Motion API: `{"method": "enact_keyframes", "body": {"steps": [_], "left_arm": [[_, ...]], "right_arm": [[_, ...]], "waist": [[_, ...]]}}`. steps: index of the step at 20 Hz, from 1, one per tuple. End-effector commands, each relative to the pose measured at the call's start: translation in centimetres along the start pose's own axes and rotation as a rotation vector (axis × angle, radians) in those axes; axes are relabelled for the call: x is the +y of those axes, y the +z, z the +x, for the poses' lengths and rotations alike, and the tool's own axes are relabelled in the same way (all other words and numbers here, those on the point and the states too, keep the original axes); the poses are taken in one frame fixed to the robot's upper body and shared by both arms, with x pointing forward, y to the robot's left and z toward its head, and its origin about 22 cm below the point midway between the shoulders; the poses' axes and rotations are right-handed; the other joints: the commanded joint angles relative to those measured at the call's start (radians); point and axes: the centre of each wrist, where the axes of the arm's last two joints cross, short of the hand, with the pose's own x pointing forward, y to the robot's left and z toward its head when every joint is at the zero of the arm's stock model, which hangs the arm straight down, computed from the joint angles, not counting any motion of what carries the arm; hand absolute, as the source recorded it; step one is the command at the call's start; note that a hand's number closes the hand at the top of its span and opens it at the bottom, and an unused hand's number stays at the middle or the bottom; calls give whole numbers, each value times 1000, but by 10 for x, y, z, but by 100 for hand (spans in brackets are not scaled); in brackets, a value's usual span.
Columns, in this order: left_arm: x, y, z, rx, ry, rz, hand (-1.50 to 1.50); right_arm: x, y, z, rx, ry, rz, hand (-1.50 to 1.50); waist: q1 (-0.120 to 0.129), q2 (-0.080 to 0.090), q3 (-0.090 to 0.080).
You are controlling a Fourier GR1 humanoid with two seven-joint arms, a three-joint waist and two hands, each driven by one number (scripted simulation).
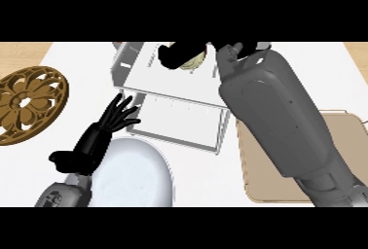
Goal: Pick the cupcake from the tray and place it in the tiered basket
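My right hand (pixel 179 54) is at the top of the view, over the upper level of the white tiered basket (pixel 133 63). Its fingers are curled round the cupcake (pixel 194 63), of which only a pale yellow bit shows below the fingers. The right forearm crosses the view from the lower right and covers part of the tan tray (pixel 266 185). My left hand (pixel 115 116) rests open, fingers up, at the left of the basket's lower level (pixel 179 124).
A white plate (pixel 140 180) lies at the lower middle, partly under my left forearm. A brown carved round trivet (pixel 28 104) lies at the left edge. The white counter meets wood in the top left and right corners.
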Motion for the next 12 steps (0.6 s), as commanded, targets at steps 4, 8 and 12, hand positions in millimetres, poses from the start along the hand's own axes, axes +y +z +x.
{"method": "enact_keyframes", "body": {"steps": [4,8,12], "left_arm": [[-5,8,-27,138,14,28,0],[-3,-6,-7,133,14,3,0],[-5,6,-29,137,-3,-3,0]], "right_arm": [[47,-17,17,-8,-20,37,150],[51,-37,7,1,-100,74,150],[55,-39,15,47,-193,101,150]], "waist": [[0,10,-9],[6,12,-9],[20,15,-10]]}}
